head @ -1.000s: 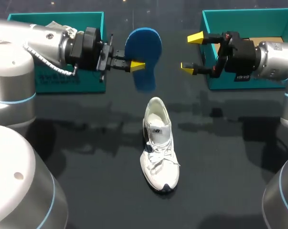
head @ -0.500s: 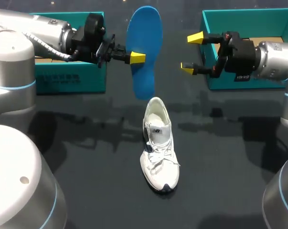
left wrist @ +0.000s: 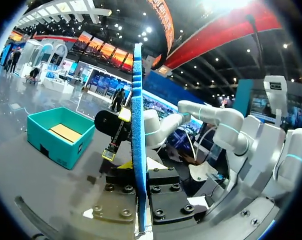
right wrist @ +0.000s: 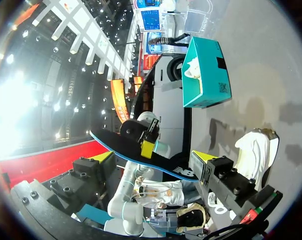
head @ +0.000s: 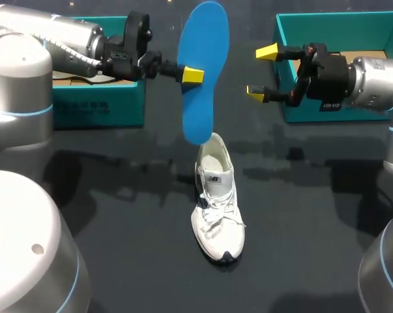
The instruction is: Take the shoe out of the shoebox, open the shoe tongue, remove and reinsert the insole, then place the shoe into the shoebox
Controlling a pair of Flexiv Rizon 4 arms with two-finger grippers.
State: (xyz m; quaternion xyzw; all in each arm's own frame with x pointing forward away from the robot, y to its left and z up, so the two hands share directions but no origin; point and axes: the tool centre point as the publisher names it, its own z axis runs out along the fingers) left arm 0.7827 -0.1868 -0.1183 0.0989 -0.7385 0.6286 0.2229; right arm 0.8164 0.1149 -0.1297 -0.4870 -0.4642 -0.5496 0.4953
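Note:
A blue insole [head: 201, 72] hangs upright in the air, my left gripper [head: 191, 75] shut on its middle. Its lower end is just above the heel opening of the white shoe [head: 217, 199], which lies on the dark table with its toe toward me. In the left wrist view the insole [left wrist: 137, 125] runs edge-on between the left gripper's [left wrist: 139, 200] fingers. My right gripper [head: 261, 72] stands open to the right of the insole, nothing in it. From the right wrist, the insole's dark underside [right wrist: 135, 157] lies ahead of the right gripper [right wrist: 153, 157], the shoe [right wrist: 256, 150] off to one side.
A teal shoebox [head: 313, 111] stands at the back right behind my right gripper. A second teal box [head: 98, 107] with white paper inside stands at the back left under my left arm; it shows as well in the right wrist view [right wrist: 206, 75].
My left gripper has turned the insole from tilted to tall and upright above the shoe's heel. The right arm and the shoe have not moved.

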